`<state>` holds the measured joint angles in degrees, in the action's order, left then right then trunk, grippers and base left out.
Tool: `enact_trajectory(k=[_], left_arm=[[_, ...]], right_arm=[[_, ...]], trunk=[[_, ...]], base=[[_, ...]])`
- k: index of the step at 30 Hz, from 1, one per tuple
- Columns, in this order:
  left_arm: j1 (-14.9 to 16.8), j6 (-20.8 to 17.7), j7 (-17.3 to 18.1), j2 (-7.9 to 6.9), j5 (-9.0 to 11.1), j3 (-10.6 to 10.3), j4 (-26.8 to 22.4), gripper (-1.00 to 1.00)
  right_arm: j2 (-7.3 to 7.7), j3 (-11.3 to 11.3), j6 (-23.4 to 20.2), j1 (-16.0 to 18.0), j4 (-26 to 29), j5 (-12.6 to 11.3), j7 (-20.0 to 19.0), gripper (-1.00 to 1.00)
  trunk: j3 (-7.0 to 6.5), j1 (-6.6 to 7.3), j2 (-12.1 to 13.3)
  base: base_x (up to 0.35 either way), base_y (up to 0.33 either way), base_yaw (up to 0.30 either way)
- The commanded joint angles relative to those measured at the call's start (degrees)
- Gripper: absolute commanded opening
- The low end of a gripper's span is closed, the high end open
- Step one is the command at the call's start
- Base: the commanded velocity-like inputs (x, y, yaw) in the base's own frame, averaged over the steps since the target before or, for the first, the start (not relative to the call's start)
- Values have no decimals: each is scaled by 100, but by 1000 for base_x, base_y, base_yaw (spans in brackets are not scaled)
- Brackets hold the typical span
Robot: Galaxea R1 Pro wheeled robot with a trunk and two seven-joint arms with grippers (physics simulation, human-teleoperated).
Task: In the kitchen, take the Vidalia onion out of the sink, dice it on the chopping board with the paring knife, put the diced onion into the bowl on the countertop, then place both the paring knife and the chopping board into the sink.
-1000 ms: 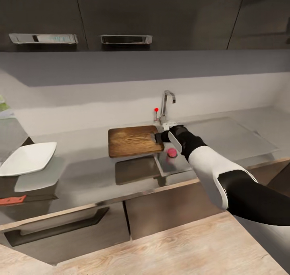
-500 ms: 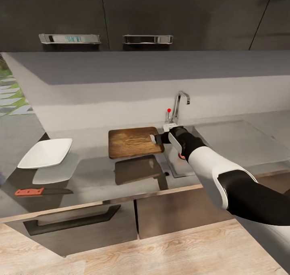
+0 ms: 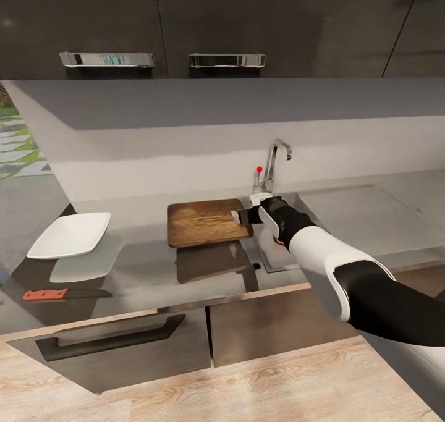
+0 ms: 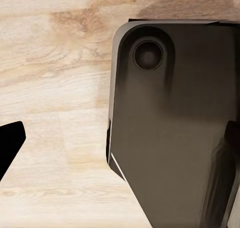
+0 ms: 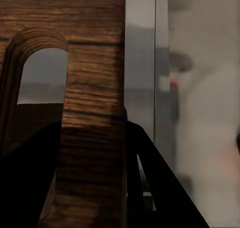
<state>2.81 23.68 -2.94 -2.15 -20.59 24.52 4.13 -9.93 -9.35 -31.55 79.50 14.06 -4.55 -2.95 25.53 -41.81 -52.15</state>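
Right gripper (image 3: 240, 216): fingers closed on the handle end of the board (image 3: 207, 222), one in the slot (image 5: 42, 75), the other on the outer edge. Board: lifted clear of the countertop (image 3: 142, 267), its reflection below, edge just beside the sink (image 3: 272, 255).
Faucet (image 3: 275, 159): behind the sink.
Bowl (image 3: 71, 233): on the countertop, well apart from the board.
Knife (image 3: 59, 294): flat near the counter's front edge, in front of the bowl.
Left gripper: finger state cannot be told; a dark fingertip (image 4: 10, 143) shows over pale wood floor (image 4: 55, 87).
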Motion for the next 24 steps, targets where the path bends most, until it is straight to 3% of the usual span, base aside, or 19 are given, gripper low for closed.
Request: enact_trajectory(k=[1, 16, 24], left_arm=[[9, 40, -31, -4, -60, 38, 27, 100], [9, 40, -31, -12, -60, 43, 27, 100], [9, 40, -31, -13, -60, 40, 27, 100]], right_arm=[[-7, -40, -26, 7, -22, -47, 4, -100], [-7, -40, -26, -4, -116, -41, 18, -100], [-7, -40, -18, -5, -289, 179, 22, -100]], trunk=[[6, -1, -5], [6, -1, -5], [6, -1, -5]], base=[[0, 0, 0], [21, 38, 0], [12, 13, 0]])
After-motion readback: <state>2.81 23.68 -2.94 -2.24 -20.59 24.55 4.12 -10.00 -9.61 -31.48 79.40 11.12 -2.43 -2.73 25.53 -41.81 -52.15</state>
